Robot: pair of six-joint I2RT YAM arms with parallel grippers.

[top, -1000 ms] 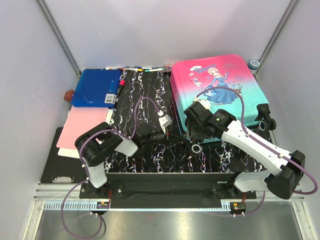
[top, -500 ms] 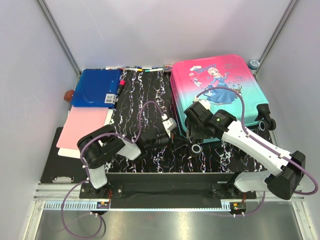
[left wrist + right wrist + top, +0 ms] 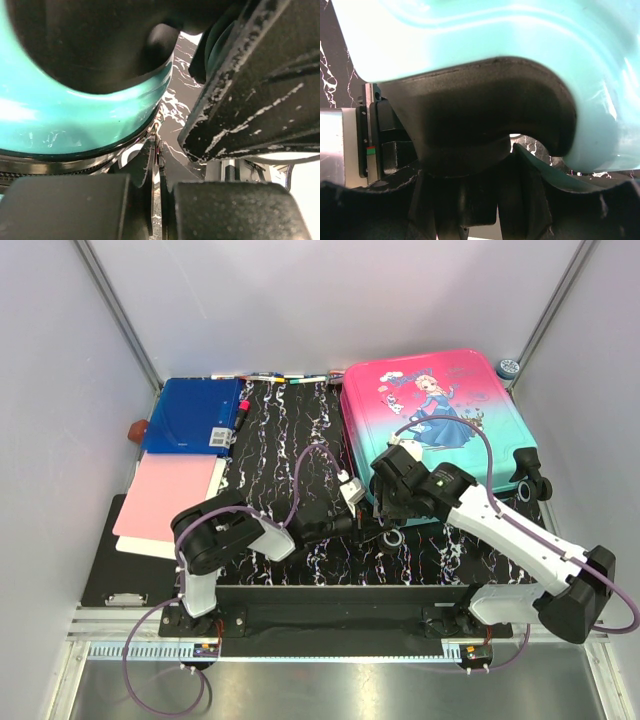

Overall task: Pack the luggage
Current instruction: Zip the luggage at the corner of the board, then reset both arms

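So the luggage (image 3: pixel 440 410) is lying flat and closed on the right side of the marble-look table (image 3: pixel 270 430), princess print up, and both arms are crowded onto its near-left corner. My read is that the step here is getting the zipper shut now that the thing is packed. The left gripper (image 3: pixel 156 150) has its fingers squeezed right together on a thin metal sliver hanging off the zipper line under the teal shell, almost certainly the zipper pull (image 3: pixel 157 131). The right gripper (image 3: pixel 480 200) has its jaws about halfway apart with the black corner trim (image 3: pixel 485 110) filling the gap, so it looks clamped on the case to brace it. If I were running this, I'd drag the pull along the track rather than away from the shell, and follow the curve of the corner slowly, since that's where zippers bind. With such a tiny pinch, any yank sideways probably pops the tab out. The bracing arm should hold firm so the case doesn't slide.
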